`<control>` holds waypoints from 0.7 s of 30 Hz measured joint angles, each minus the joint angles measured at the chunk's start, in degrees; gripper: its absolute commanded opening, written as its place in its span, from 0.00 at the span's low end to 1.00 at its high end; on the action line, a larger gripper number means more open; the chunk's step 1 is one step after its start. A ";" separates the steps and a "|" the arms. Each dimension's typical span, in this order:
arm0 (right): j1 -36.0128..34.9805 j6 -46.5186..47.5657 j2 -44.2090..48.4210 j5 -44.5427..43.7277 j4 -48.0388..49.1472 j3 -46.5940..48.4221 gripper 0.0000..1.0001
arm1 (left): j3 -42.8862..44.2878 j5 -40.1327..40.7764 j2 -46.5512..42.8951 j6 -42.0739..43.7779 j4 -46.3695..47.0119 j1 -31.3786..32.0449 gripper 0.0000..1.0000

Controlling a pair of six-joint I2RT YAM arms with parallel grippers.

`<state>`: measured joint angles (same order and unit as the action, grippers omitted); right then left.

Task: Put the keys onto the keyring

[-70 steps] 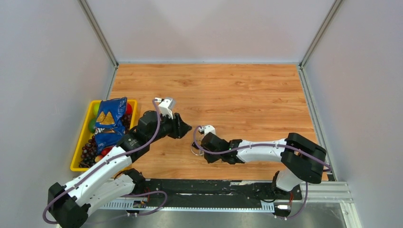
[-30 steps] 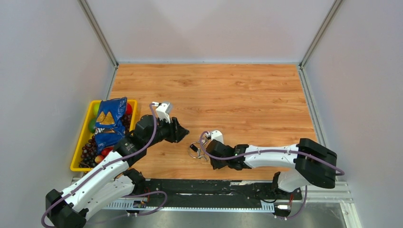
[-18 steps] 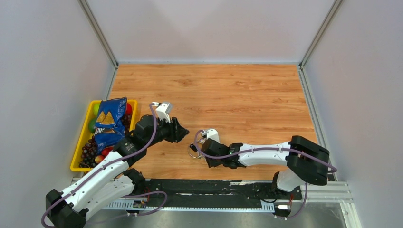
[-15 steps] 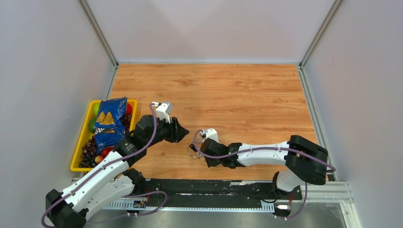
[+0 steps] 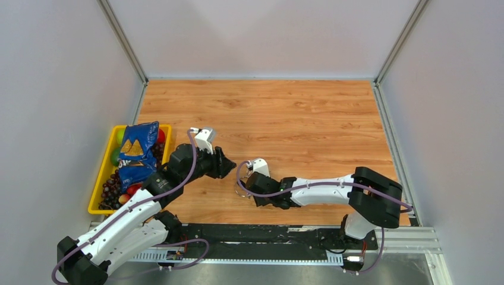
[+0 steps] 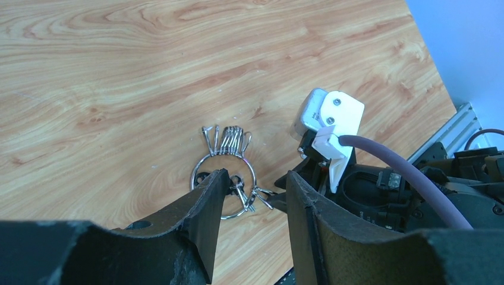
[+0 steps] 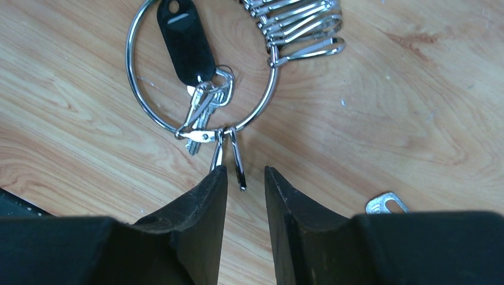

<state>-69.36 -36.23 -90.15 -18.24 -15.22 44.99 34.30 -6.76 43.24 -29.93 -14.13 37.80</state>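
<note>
Lying in yellow tray [image 5: 96,189]: blue snack bag [image 5: 136,151], dark grapes [image 5: 110,190], perhaps apples [image 5: 120,136].

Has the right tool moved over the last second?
Yes. In the top view the right tool has shifted slightly left, toward the yellow bin at the table's left edge.

1. The keyring [image 5: 242,190] lies on the table [image 5: 297,119] near its front edge, between the left gripper [image 6: 252,178] and the right gripper [image 7: 245,172].
2. A loose key [image 7: 385,203] lies beside the right gripper, apart from the keyring.
3. A tray [image 5: 95,199] sits at the table's left edge, with a bag [image 5: 136,151] on the fruit [image 5: 110,189] inside it.
</note>
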 measured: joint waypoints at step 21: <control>-0.04 0.63 0.09 -0.24 0.48 -0.28 0.25 | -0.17 0.37 -0.02 0.22 -0.22 0.00 0.52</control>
<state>-69.41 -35.59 -90.06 -18.48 -14.74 44.71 34.13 -6.39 43.22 -29.71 -14.35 37.80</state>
